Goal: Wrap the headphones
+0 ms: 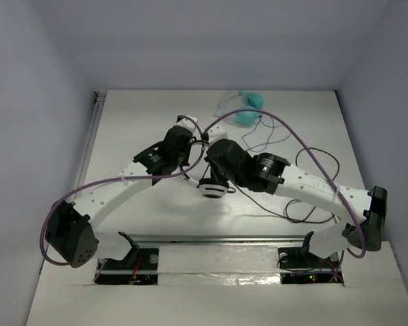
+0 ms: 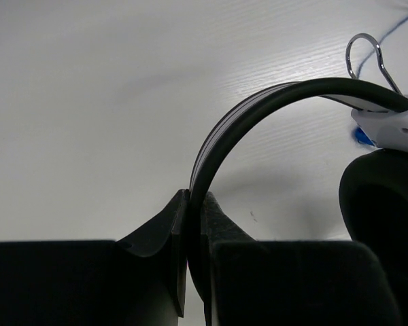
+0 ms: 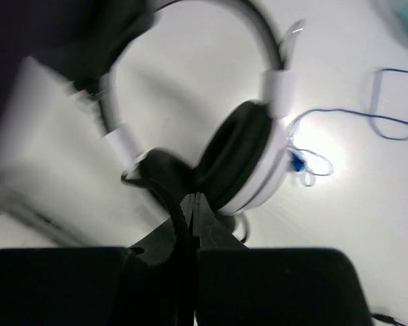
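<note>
A white tabletop (image 1: 143,129), evenly lit and marked by soft shadows, sat enclosed by plain pale grey-lavender walls (image 1: 217,41) at the back and both sides, with a metal rail (image 1: 217,239) along its near edge.

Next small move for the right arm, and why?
Probably open the right pincer over the large white-and-black over-ear headphones to let the cable go: it appears shut on their thin black cable, the left pincer clamps the black headband, and slack cable lies on the white table.

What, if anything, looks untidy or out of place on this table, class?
The headphones have a black cable that sprawls in loose loops across the right half of the table, not yet wrapped. Nothing looks spilled or broken.
</note>
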Robot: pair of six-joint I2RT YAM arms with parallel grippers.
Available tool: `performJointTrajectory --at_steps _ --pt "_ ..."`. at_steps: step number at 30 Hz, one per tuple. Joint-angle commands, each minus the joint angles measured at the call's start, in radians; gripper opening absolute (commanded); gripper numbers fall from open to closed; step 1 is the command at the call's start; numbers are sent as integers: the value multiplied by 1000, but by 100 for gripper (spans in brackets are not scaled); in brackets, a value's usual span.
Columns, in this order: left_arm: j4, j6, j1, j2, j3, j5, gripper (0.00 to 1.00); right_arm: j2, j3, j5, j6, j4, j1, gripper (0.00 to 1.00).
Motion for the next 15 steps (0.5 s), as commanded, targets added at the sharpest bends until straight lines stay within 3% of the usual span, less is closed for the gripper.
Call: performJointTrajectory --at_steps 1,9,15 --pt "50 35 -4 -108 -11 104 0 -16 19 167 -26 41 -54 0" --pt "44 37 32 -186 -59 251 0 -24 -48 252 -24 192 -181 2" --pt "52 34 129 -226 -56 440 0 -30 -99 268 -16 281 -238 11"
